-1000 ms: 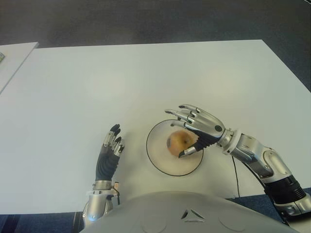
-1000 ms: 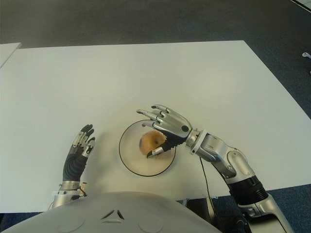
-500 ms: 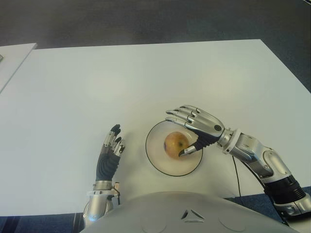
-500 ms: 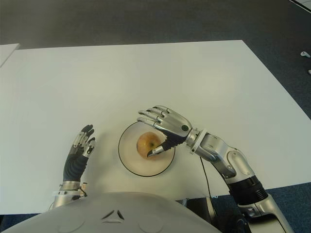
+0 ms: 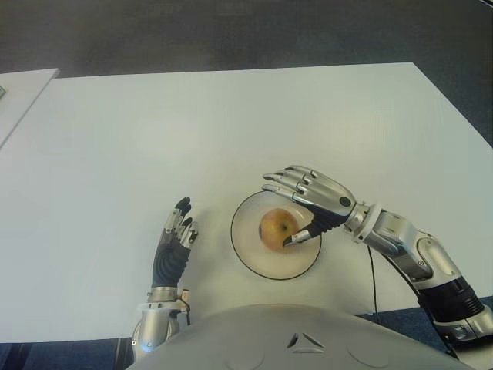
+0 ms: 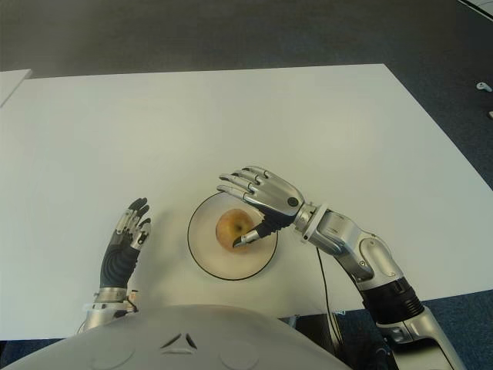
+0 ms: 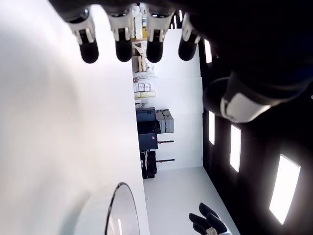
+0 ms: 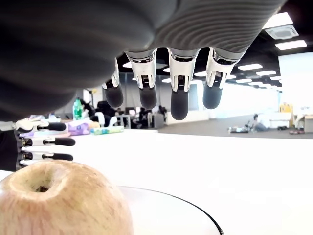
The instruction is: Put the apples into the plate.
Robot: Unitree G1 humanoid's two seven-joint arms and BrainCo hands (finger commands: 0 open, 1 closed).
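Change since earlier frames: the apple (image 5: 277,229) has shifted slightly toward the plate's centre and now shows clear of the palm; the right hand (image 5: 310,202) has barely altered its pose; the left hand is unchanged.
Apple: sits upright, stem hollow up, inside the white plate (image 5: 250,254), a little right of centre.
Right hand: poised over the plate's right rim, fingers (image 8: 179,93) extended and spread above the apple, holding nothing; thumb tip lies just beside the apple's right flank, contact cannot be told.
Left hand (image 5: 174,245): idle, shows left of the plate, fingers straight and relaxed, empty.
Table (image 5: 231,123): white; no other apple visible on it.
Step in hand: release appears complete; judged to be the withdrawal phase.
Next move: lift the right hand up and back to the right without the thumb nudging the apple.
Risk: a grazing thumb could roll the fruit toward the rim.
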